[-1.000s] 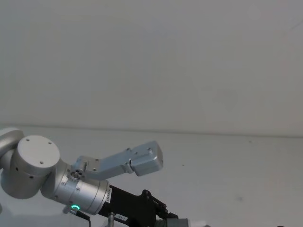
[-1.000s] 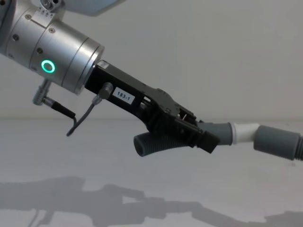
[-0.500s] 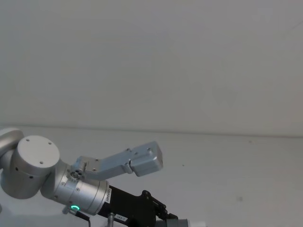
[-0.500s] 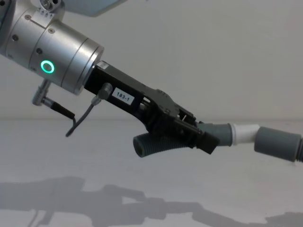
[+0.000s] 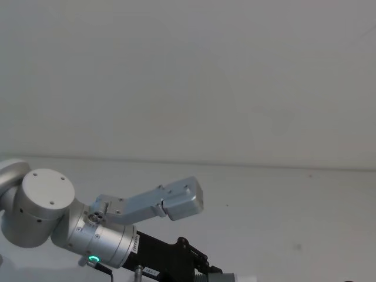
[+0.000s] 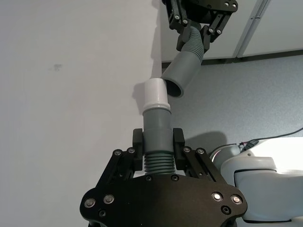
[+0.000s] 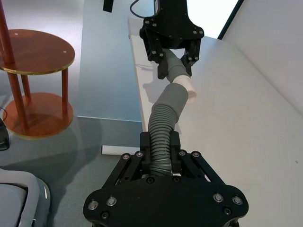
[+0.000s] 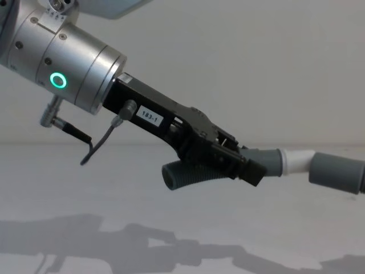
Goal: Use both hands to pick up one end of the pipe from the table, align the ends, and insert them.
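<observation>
Black plastic, my left pincer (image 8: 251,167) is clamped on the smooth grey cuff of one pipe piece (image 8: 188,174), just where its ribs begin, and holds it in the air above the table (image 8: 85,194). Over the last second this pincer has kept still, and the white tip (image 8: 297,161) with it. The wide cuff (image 8: 336,171) opposite has kept still too, so the stretch of white between the two greys is no shorter than it was. I judge that the insertion has not really begun: the ends have met, not mated.

From my left wrist, the tip sits just beside the round mouth, and I cannot tell whether it touches the rim. The wide cuff comes in at a slant instead of in line. My right pincer (image 7: 161,142) is closed on the ribbed part of the second piece (image 7: 161,120), some way behind that cuff and also clear of the table. The next push, I think, calls for swinging the hollow cuff onto the tip's axis before driving it home. Pushed as it lies, the tip may slide off the rim and the hose may buckle.

The pipe is dark grey and ribbed, each piece short and bent, and probably springy along the ribs. The cuffs are smooth, lighter grey and look stiff; the tip is matte white.
</observation>
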